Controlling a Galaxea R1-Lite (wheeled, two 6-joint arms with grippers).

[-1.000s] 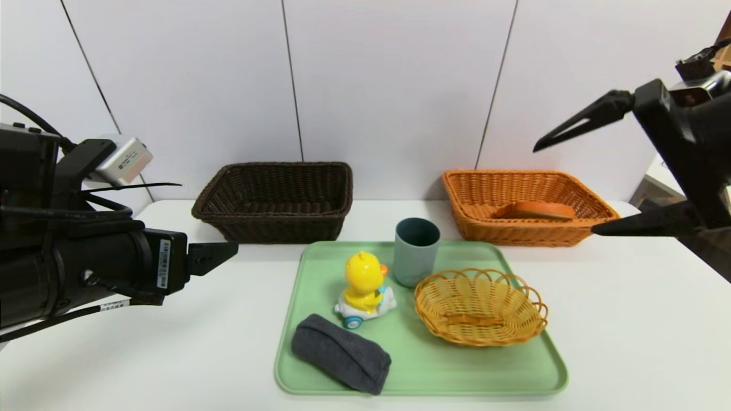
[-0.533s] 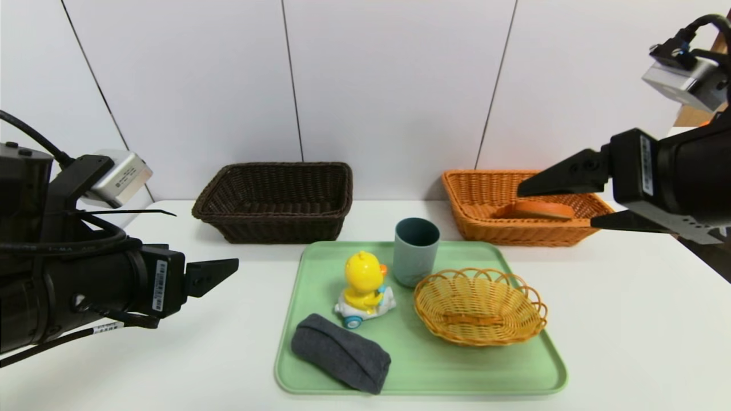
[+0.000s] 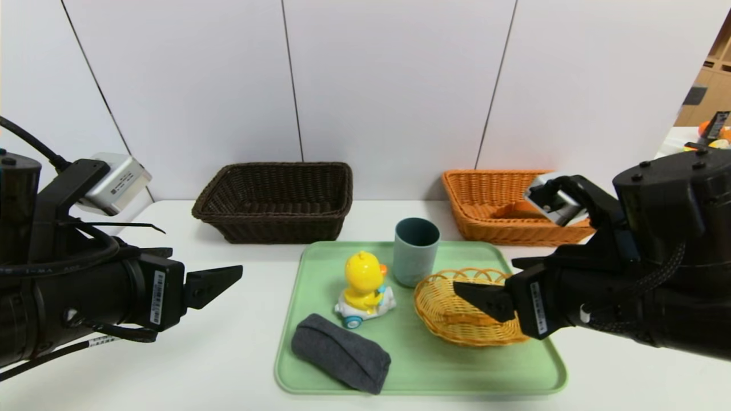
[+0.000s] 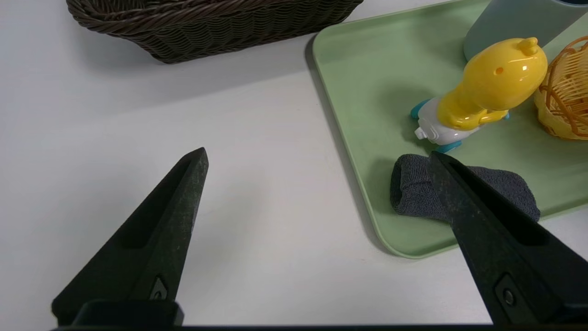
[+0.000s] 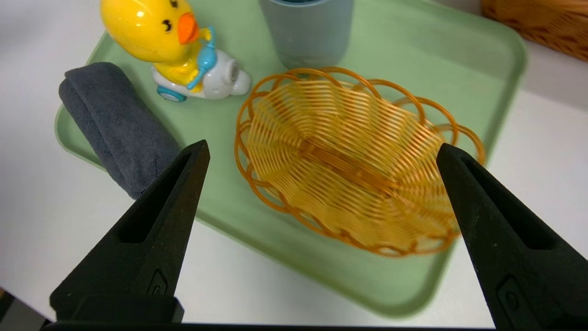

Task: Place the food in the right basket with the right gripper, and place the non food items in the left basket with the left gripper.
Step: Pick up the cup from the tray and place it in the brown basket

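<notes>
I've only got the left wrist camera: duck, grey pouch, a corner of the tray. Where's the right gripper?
Observer: The right gripper hangs low over the small yellow wicker bowl on the tray, fingers open and holding nothing.
Operator: I only see the cup's base. Is it upright?
Observer: Yes, the cup stands upright at the tray's far side, behind the duck and the bowl.
Operator: And the orange basket?
Observer: The right basket sits at the table's far right, beyond the tray, partly hidden by the right arm.
</notes>
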